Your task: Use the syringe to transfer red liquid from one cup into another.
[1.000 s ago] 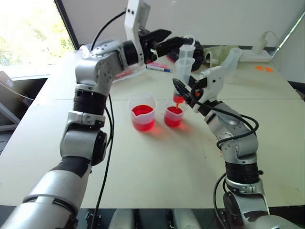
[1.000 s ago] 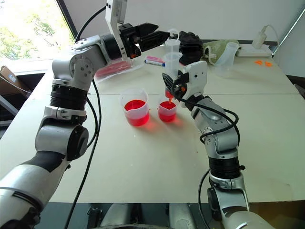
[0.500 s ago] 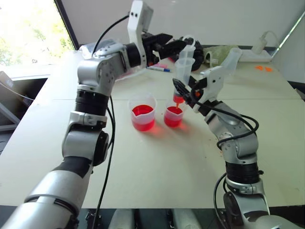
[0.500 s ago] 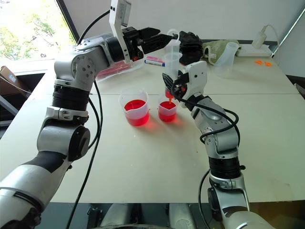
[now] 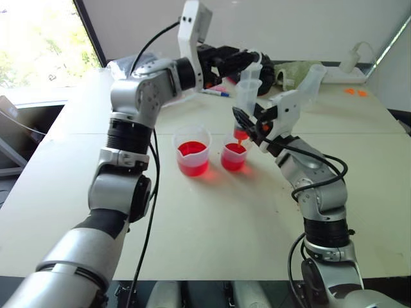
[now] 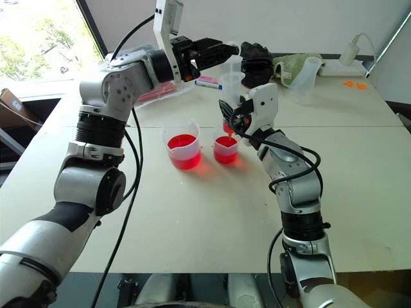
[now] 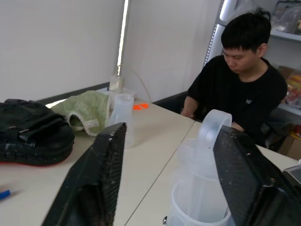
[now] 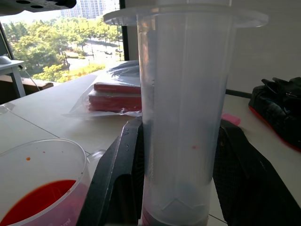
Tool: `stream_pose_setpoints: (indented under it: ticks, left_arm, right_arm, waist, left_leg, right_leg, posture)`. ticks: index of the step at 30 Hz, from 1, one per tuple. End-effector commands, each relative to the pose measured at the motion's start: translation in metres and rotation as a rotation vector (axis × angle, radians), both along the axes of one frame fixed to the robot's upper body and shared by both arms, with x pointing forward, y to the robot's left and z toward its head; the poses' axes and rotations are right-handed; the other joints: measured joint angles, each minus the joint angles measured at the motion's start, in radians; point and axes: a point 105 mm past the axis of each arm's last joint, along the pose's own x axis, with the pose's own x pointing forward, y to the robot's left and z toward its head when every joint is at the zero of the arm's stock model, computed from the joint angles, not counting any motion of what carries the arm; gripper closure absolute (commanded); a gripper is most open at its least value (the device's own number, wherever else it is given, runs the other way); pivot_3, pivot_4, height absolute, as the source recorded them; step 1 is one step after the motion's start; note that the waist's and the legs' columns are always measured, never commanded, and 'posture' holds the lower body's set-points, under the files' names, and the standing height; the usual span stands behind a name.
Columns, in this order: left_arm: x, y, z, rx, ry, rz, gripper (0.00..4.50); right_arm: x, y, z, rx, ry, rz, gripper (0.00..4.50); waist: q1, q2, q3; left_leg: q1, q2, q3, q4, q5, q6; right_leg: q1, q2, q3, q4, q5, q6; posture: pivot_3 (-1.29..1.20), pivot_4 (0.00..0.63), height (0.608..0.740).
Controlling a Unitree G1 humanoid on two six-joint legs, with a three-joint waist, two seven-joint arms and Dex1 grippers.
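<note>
My right gripper (image 5: 243, 119) is shut on the barrel of the clear syringe (image 5: 249, 88) and holds it upright. In the right wrist view the barrel (image 8: 181, 108) stands between the two fingers (image 8: 117, 179). The syringe's orange-red tip (image 5: 239, 133) hangs just above the smaller cup (image 5: 234, 156). The larger cup (image 5: 192, 151) stands to its left. Both hold red liquid (image 6: 182, 141). My left gripper (image 5: 247, 59) is at the top of the syringe. Its jaws stand apart on either side of the plunger ring (image 7: 214, 125).
Behind the cups lie a black bag (image 5: 266, 67), a green cloth (image 5: 295, 69), a tall frosted beaker (image 5: 313, 80), a blue marker (image 5: 213, 92) and a bagged red packet (image 8: 117, 96). A person (image 7: 244, 80) sits at the table's right side.
My left gripper's fingers have swung right to the plunger ring and come closer together. The right gripper, the syringe and both cups have not moved.
</note>
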Motion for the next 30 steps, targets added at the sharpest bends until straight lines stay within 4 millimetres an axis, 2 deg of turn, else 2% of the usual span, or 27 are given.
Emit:
stream_pose_setpoints:
  ticks: [1, 4, 13, 23, 30]
  left_arm:
    - [-0.007, -0.004, 0.017, -0.006, -0.048, -0.011, 3.35]
    - [-0.008, -0.005, 0.017, -0.005, -0.047, -0.016, 4.43]
    - [-0.017, -0.009, 0.011, 0.033, -0.061, -0.065, 4.43]
    - [-0.044, -0.012, -0.001, 0.1, -0.057, -0.213, 4.43]
    - [-0.046, -0.008, -0.005, 0.128, -0.056, -0.226, 4.43]
  right_arm:
    - [-0.012, 0.006, 0.022, 0.002, -0.1, 0.034, 3.12]
    - [-0.012, 0.006, 0.023, 0.002, -0.1, 0.033, 3.12]
    - [-0.01, 0.005, 0.023, 0.016, -0.103, 0.03, 3.12]
    - [-0.01, 0.006, 0.031, 0.066, -0.133, 0.034, 3.12]
    - [-0.01, 0.005, 0.035, 0.066, -0.142, 0.04, 3.12]
  waist:
    - [0.0, 0.0, 0.0]
    - [-0.001, 0.0, 0.0]
    - [-0.001, 0.0, 0.0]
    - [-0.002, 0.0, 0.0]
    - [0.0, 0.0, 0.0]
  left_leg:
    - [0.0, 0.0, 0.0, 0.0, 0.0, 0.0]
    - [0.0, 0.0, 0.0, 0.0, 0.0, 0.0]
    - [0.0, 0.0, 0.0, 0.0, 0.0, 0.0]
    - [0.0, 0.0, 0.0, 0.0, 0.0, 0.0]
    - [0.0, 0.0, 0.0, 0.0, 0.0, 0.0]
  right_leg:
    - [0.0, 0.0, 0.0, 0.0, 0.0, 0.0]
    - [0.0, 0.0, 0.0, 0.0, 0.0, 0.0]
    - [0.0, 0.0, 0.0, 0.0, 0.0, 0.0]
    - [0.0, 0.0, 0.0, 0.0, 0.0, 0.0]
    - [0.0, 0.0, 0.0, 0.0, 0.0, 0.0]
  posture:
    - [0.0, 0.15, 0.711]
    - [0.0, 0.15, 0.711]
    - [0.0, 0.15, 0.711]
    - [0.0, 0.15, 0.711]
    - [0.0, 0.15, 0.711]
